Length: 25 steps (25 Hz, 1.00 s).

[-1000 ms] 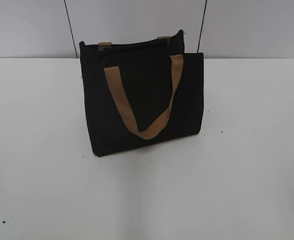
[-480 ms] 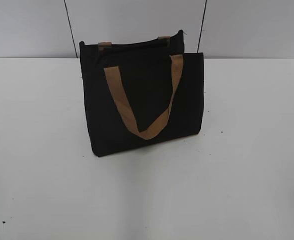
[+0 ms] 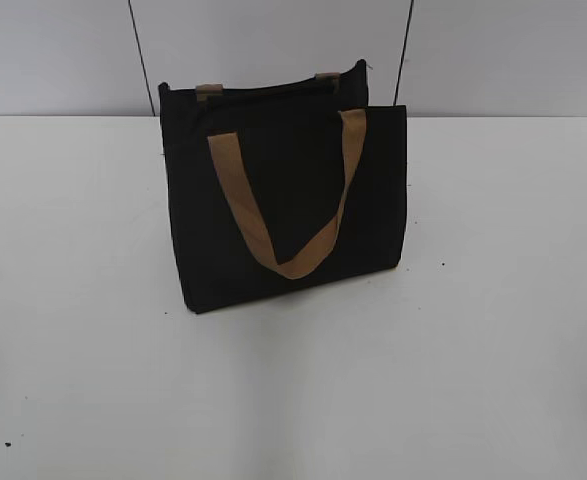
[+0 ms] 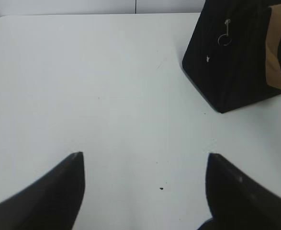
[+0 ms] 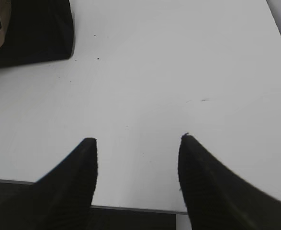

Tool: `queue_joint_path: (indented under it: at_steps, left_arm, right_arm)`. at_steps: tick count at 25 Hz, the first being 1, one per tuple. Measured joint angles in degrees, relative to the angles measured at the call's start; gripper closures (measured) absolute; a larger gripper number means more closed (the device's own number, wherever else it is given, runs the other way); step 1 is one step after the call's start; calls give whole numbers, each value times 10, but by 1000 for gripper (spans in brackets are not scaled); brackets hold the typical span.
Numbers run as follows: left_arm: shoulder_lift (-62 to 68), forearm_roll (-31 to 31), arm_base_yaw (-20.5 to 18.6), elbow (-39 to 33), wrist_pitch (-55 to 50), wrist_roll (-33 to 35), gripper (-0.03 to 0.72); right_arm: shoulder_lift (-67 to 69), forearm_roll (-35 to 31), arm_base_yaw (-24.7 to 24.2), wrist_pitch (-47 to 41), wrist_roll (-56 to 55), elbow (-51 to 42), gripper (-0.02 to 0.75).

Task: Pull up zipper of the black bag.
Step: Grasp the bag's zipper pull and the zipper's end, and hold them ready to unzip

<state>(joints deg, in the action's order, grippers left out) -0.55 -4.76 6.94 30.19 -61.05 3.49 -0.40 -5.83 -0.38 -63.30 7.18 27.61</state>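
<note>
My left gripper (image 4: 145, 155) is spread wide, with nothing between its two dark fingers (image 4: 59, 191); bare white table (image 4: 83, 72) shows through the gap. My right gripper (image 5: 138, 140) is likewise parted and empty, hanging near the table's front edge.

The black bag (image 3: 288, 200) stands upright on the table, well apart from both grippers. From my left jaws it lies ahead and to the right, where its narrow end panel and lower corner face me (image 4: 236, 57). From my right jaws it lies ahead and to the left, with only a lower corner in view (image 5: 30, 28).

One tan strap handle (image 3: 283, 215) loops down the bag's front face in a V. The stubs of a second handle (image 3: 208, 91) show at the rear top rim.

The zipper (image 3: 273, 90) runs along the top rim as a thin black line; I cannot tell how far it is closed. On the end panel nearest my left jaws, a small metal ring on a short pull (image 4: 224, 37) hangs against the fabric. Neither gripper touches the bag.
</note>
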Motion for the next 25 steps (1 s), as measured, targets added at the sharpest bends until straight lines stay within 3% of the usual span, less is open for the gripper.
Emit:
queue_joint_path:
  at_steps: [8,17,25]
  left_arm:
    - [28,6,0,11,40,5,64]
    - [215,6,0,16,314,28,90]
    - [459,6,0,16,521,28,212]
  right_arm:
    - [0,0,0,0,0,0,323]
    - [0,0,0,0,0,0,323]
    - [0,0,0,1,0,0,323]
